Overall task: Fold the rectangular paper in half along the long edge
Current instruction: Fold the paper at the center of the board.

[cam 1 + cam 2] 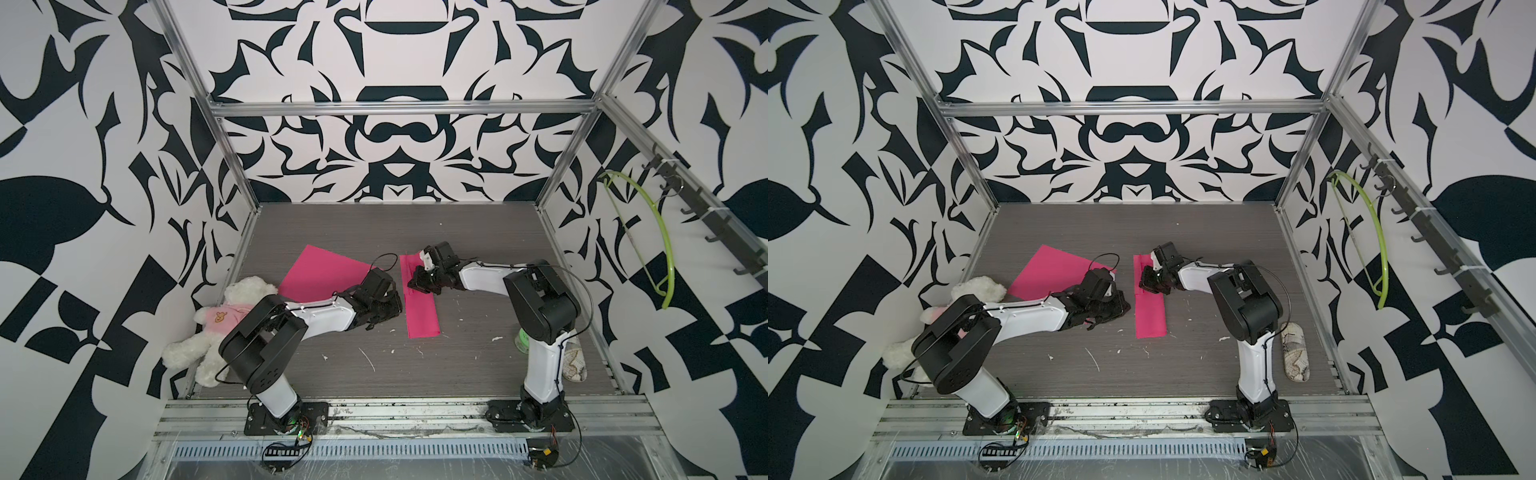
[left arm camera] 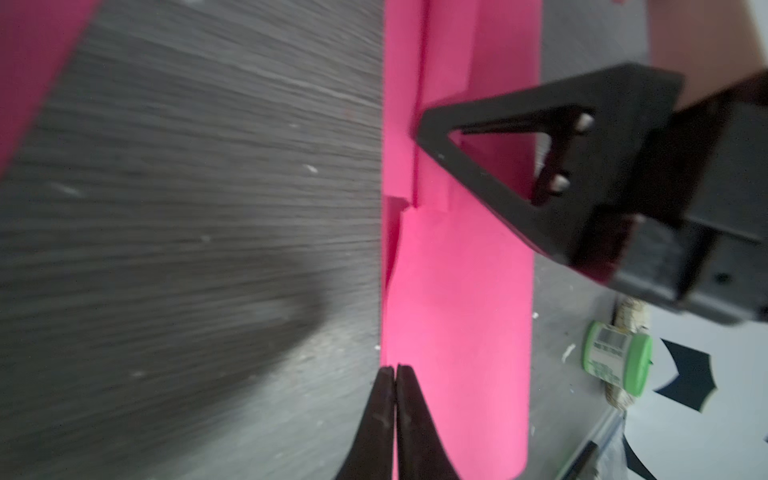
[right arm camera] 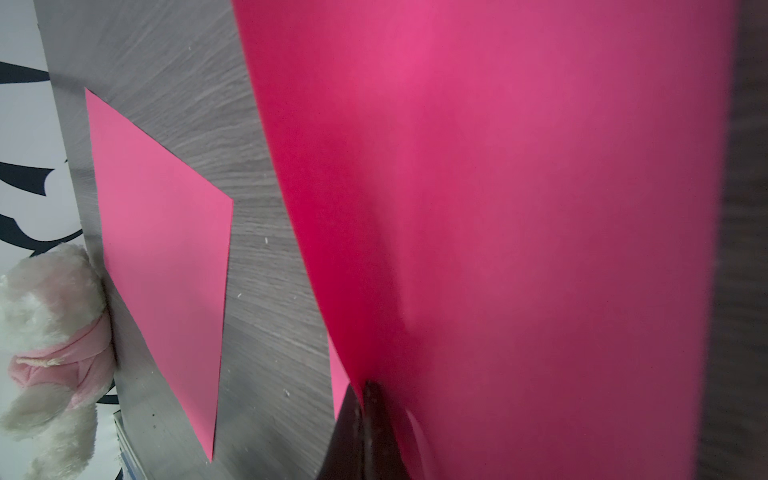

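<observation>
Right gripper [image 3: 366,390] tight on folded paper [image 3: 519,208]

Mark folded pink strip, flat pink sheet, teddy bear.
folded pink strip [image 1: 422,316], in a top view, near half.
flat pink sheet [image 1: 320,271], in a top view, centre.
teddy bear [image 1: 249,291], in a top view, head.

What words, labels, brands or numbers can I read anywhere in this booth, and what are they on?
None can be read.
Label on the green container: dark print, too blurred to read.
Shirt emblem on the teddy bear: too small to read.
The folded pink paper and the flat pink sheet: no writing shows.
</observation>
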Controlling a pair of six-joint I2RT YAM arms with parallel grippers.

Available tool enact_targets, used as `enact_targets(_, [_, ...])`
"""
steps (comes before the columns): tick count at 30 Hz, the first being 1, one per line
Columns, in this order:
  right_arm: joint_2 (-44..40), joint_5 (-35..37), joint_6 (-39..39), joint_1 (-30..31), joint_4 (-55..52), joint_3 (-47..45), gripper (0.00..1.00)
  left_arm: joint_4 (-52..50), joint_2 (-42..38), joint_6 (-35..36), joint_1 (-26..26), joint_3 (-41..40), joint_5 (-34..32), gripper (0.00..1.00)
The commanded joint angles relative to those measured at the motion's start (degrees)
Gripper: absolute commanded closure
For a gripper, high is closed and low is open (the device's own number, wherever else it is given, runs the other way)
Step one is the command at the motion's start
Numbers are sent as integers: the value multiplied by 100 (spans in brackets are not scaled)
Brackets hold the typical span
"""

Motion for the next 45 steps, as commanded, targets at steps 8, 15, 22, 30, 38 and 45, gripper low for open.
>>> enact_targets(8, [66,67,-5,15,43,-33,100,610,609,-14,-95,303,476,91])
enact_targets(15, [48,48,12,17,63,-72,100,482,1097,84,-36,493,576,89])
enact_targets(22, [64,5,12,15,80,-53,100,26,1312,30,-28,484,463,89])
enact_targets(30, [-35,-189,91,17,172,68,88,-470,1401,42,-18,440,323,89])
enact_targets(38, [-370,-375,163,10,345,109,70,-689,1507,56,0,449,293,89])
enact_targets(45, [-1011,-210,41,-211,464,-350,41,-759,1514,127,8,449,279,89])
